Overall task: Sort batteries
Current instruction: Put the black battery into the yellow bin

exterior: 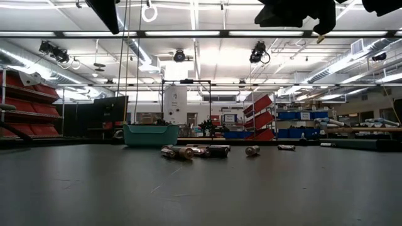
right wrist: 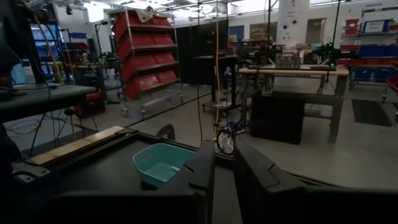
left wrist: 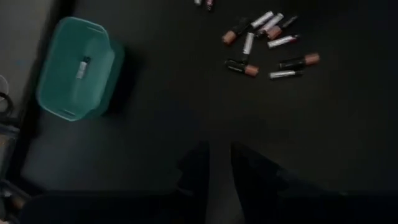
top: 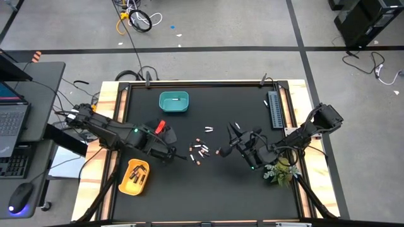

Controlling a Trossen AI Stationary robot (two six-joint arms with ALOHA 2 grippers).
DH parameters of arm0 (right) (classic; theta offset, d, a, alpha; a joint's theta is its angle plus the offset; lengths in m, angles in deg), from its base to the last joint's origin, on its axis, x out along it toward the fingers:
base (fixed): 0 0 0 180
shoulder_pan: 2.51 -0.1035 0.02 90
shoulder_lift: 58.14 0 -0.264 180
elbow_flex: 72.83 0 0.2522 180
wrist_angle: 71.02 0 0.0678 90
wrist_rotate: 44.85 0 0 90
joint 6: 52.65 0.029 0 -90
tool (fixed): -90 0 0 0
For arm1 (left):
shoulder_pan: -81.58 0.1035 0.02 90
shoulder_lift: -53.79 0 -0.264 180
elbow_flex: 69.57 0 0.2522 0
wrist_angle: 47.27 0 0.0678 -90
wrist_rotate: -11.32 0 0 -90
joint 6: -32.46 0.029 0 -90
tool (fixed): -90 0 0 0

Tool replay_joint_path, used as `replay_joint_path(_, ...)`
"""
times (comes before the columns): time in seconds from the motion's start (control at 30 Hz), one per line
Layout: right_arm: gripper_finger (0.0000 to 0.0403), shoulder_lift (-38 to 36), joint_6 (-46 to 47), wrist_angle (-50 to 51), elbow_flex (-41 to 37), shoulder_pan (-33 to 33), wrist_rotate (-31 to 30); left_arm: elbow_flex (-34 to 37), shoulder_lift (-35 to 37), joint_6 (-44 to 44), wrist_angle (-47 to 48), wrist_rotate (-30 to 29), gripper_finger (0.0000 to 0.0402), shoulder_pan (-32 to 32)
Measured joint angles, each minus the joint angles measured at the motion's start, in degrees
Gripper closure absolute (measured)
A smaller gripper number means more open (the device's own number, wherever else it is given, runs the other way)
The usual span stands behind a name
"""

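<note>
Jaws first: left gripper [left wrist: 219, 149], hovering over the mat a bit left of the worktop's middle, has its fingers nearly together, just a thin slit and nothing I can see pinched in it.

Sorting's barely started imo. The yellow bin [top: 125, 184], by the near left corner, has a handful of dark batteries in it. The teal bin [top: 165, 108], up toward the far edge, holds exactly one whitish battery [left wrist: 82, 65], lying flat with its long axis roughly along that far edge.

Most of the job is left: the loose batteries [top: 201, 151] sit scattered around the middle of the worktop, roughly a dozen. All are flat on their sides, long axes pointing every which way, with no common direction, and a few are touching.

Right gripper [top: 231, 144] is just right of that pile, raised off the mat, fingers drawn close too. Can't spot anything between them.
</note>
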Motion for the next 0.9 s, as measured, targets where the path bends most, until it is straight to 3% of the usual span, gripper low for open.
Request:
replay_joint_path(0.1,0.0357,0.0,-0.1,0.0,0.0,-0.2,0.2,0.0,0.0,0.0,-3.1,2.9,0.0322,0.2)
replay_joint_path(0.3,0.0359,0.0,0.1,0.0,0.0,-0.2,0.5,0.0,-0.4,-0.2,-5.3,3.2,0.0322,0.2)
replay_joint_path(0.53,0.0359,0.0,0.4,-0.5,0.0,-0.1,0.5,-0.1,-2.9,1.6,-4.0,3.8,0.0321,2.1)
replay_joint_path(0.9,0.0362,0.0,0.2,-1.2,0.0,0.2,0.6,0.0,-9.4,8.3,-1.4,10.4,0.0321,6.3)
